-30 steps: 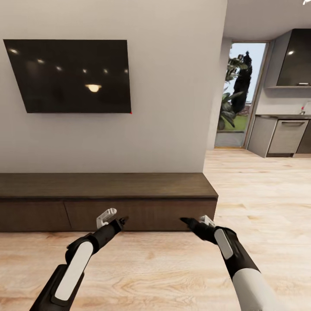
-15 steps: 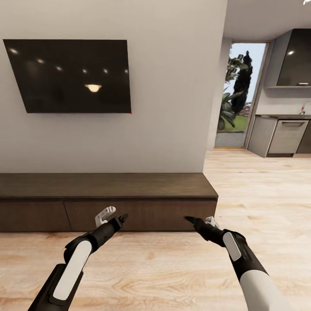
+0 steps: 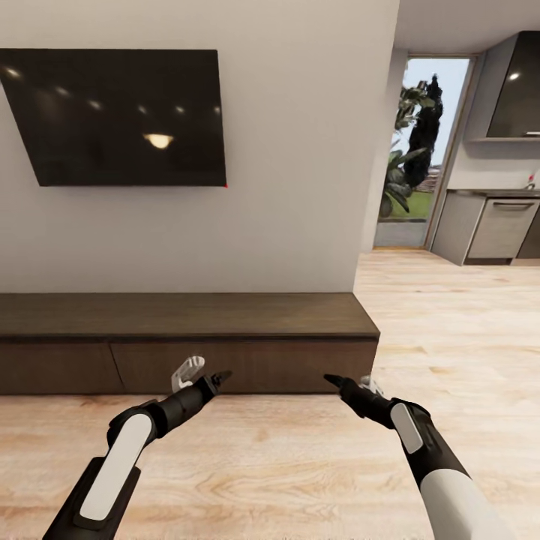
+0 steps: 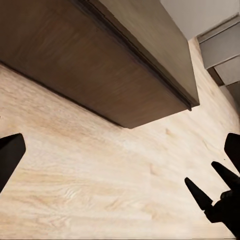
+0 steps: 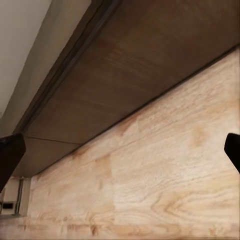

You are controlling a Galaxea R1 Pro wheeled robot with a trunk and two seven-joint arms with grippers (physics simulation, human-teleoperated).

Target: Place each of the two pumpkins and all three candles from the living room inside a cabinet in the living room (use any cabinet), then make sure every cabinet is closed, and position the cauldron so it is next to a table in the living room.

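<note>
Left gripper, black pointed fingers on a black-and-white arm, hovers low over the floor just in front of the cabinet; in the left wrist view its fingertips sit at opposite edges of the picture, so the jaws are spread wide and hold nothing. Right gripper, same build, hangs near the cabinet's right end; the right wrist view likewise shows tips far apart, wide and empty.

Long low dark-brown wooden cabinet runs along the base of the pale grey wall, under a black glossy wall-mounted TV screen. Its right-hand corner ends where the wall ends. All drawer fronts look flush and shut; a thin vertical seam splits two fronts left of the left gripper.

Handling, as a judgement: fronts are flat, rigid, matte wood grain with no handles, so nothing to pinch. Best hold is likely the shadowed gap under the overhanging top edge, or the bottom lip, hooking a fingertip and pulling straight out. Drawer probably slides stiffly; smooth face would slip under a flat push.

Light oak plank floor, smooth, slightly glossy.
</note>
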